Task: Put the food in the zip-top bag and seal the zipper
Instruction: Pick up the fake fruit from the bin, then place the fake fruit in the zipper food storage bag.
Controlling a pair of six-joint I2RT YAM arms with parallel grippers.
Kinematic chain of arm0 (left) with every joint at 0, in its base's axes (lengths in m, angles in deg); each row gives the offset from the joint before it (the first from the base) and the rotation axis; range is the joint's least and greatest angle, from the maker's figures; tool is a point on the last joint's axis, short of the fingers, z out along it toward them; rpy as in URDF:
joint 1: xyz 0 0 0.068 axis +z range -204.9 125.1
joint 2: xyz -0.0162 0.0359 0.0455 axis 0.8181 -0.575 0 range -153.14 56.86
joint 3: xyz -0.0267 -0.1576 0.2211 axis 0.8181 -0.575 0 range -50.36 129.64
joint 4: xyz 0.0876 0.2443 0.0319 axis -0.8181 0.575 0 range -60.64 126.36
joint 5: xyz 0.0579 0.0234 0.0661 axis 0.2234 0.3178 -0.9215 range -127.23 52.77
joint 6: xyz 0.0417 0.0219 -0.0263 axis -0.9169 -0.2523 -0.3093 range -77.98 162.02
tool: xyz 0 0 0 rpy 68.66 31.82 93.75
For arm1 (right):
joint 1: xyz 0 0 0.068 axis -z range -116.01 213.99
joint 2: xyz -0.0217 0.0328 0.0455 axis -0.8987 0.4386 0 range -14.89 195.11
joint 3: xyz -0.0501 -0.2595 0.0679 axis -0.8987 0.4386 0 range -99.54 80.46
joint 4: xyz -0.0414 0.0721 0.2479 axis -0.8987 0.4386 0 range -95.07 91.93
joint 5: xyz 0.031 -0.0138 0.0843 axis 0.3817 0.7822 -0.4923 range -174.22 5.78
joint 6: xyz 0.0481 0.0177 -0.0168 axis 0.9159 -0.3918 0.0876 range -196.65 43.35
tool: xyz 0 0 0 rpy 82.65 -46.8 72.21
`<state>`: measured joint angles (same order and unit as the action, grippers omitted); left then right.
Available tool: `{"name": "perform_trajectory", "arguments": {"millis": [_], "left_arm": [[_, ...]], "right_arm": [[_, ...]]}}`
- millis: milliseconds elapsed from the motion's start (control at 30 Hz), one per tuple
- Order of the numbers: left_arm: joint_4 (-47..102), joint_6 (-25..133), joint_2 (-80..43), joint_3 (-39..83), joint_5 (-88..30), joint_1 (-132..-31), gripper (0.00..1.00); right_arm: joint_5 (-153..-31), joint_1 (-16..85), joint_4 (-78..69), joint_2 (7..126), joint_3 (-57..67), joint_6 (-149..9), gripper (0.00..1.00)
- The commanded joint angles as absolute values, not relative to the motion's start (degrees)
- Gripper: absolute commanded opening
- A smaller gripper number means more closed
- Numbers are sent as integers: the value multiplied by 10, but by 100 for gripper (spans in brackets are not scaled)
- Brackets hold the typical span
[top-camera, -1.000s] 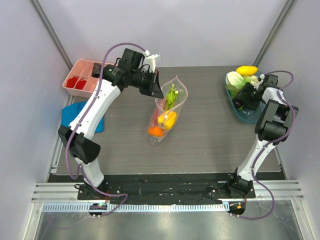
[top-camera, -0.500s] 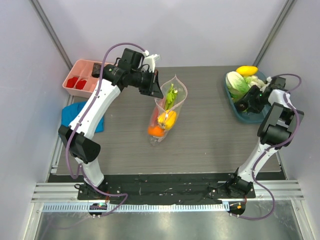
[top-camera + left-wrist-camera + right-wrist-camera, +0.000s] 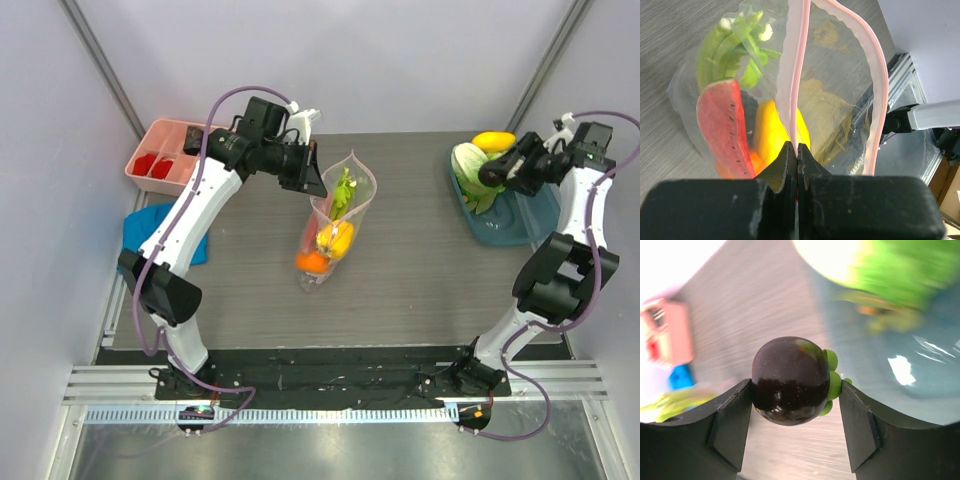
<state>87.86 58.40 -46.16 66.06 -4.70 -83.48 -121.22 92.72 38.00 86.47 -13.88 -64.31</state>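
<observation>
Beyond a ribbed metal rail (image 3: 300, 412), the grey wood-grain table (image 3: 420, 270) holds the crinkly clear zip-top bag (image 3: 358, 190) at centre, its pink zipper (image 3: 800, 60) pinched flat by the left gripper (image 3: 797, 147). Far right, the right gripper (image 3: 497, 172) clamps a glossy round dark fruit (image 3: 787, 382) above a blue tray (image 3: 522, 228). Pale walls (image 3: 400, 60) stand behind.

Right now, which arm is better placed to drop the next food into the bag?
Right. The right gripper grips a dark round fruit; the left gripper is shut on the zipper strip of the bag, holding its mouth open.
</observation>
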Motion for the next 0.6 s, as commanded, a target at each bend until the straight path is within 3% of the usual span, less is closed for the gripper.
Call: {"name": "perform_trajectory", "arguments": {"millis": [0,233,567], "left_arm": [[865,593,-463,669,-27,-832,0],[878,585,-467,687,-30,-832,0],[891,581,-468,704,-32,-832,0]], "right_arm": [[-1333,829,381,826,-225,-608,32],[-1331,661,254,778,-282,-592,31],[-1248,493,289,745,-251,-726,33]]}}
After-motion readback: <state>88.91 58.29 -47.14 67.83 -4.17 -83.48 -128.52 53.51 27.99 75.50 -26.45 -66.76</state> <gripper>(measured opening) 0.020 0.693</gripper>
